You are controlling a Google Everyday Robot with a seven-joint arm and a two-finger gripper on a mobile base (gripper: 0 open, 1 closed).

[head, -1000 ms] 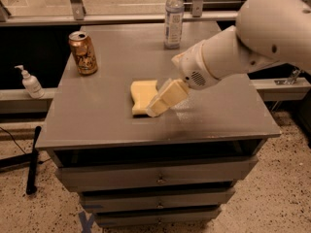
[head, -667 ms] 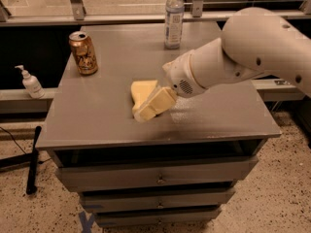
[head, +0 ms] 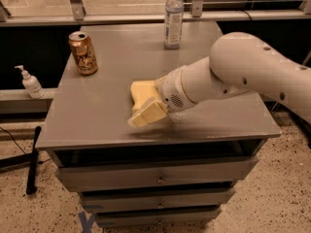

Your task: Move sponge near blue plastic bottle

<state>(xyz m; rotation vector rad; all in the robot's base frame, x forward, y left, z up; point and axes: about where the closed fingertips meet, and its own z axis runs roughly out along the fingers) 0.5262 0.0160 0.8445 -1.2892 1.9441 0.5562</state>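
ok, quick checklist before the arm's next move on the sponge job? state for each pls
1. Claw at the sponge: ok. It sits low over the front middle of the table, overlapping the sponge's near edge.
2. Sponge secured in the claw: cannot tell.
3. Blue plastic bottle upright and in view: ok, at the table's back edge.
4. Route from sponge to bottle free of objects: ok. The can stands off at the far-left side of the picture.
5. Sponge near the bottle: not ok, a stretch of the tabletop lies between them.
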